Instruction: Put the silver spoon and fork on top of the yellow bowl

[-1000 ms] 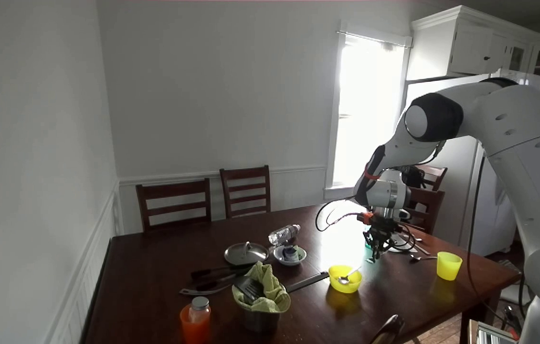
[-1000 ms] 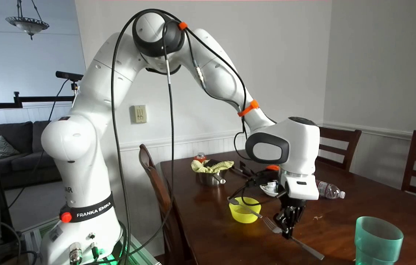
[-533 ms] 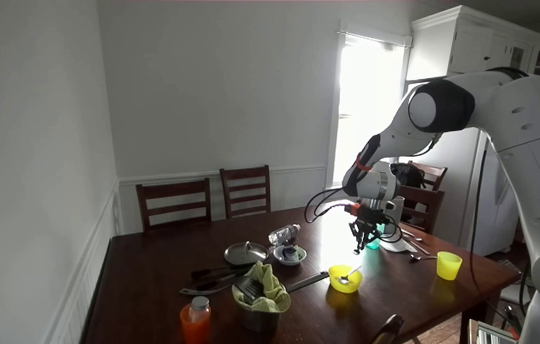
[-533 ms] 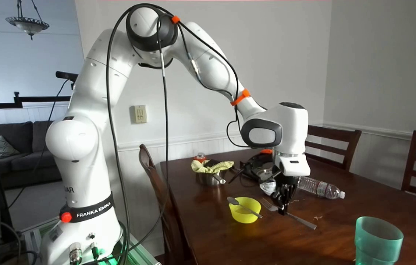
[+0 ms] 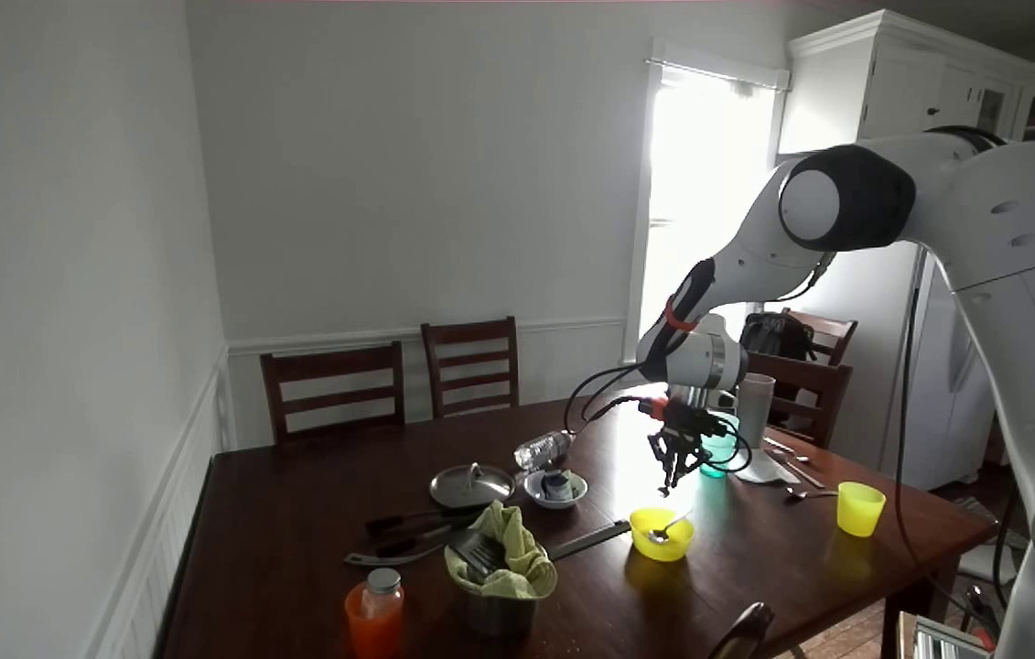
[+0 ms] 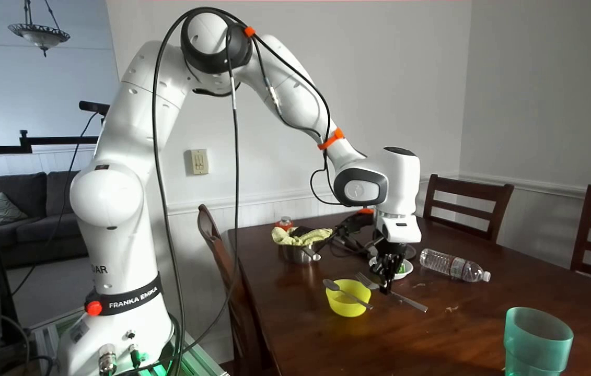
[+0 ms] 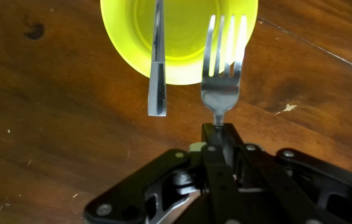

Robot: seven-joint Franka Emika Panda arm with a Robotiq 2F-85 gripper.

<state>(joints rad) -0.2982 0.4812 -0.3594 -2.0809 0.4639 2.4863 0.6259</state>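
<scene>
End effector (image 7: 218, 128), fork (image 7: 220, 92) btwn jaws; bowl (image 7: 182, 70) nr

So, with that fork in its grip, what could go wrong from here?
The fork might knock the spoon, which rests across the yellow bowl. The gripper pinches only the fork's slim middle, so it could twist or slip. The spoon's handle overhangs the rim; adding the fork on that side might tip the bowl.

A bright window (image 5: 709, 183) in a pale wall (image 5: 425, 183) — ladder-back chairs (image 5: 334, 363) at a dark wooden table (image 5: 279, 540), gray sofa (image 6: 29, 230) beyond.
</scene>
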